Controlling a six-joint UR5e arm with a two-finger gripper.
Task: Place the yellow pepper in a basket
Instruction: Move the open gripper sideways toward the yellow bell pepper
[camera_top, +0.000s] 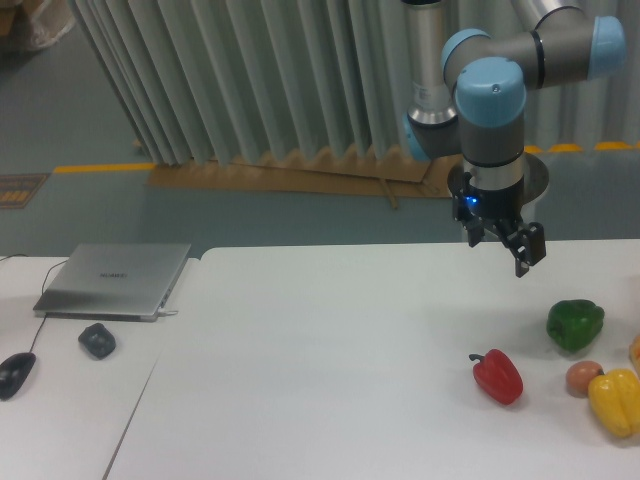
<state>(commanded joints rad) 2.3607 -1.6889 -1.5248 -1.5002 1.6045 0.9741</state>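
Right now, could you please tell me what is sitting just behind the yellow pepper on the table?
A small orange-tan ball sits just behind and left of the yellow pepper, with a green pepper farther back. An orange thing at the right edge is cut off.

At the right edge we see only a sliver of an orange object (636, 351), too little to identify. The gripper (518, 250) is wide open. The arm's upper links (560, 20) leave the top border. The black mouse (12, 373) is clipped at the left edge.
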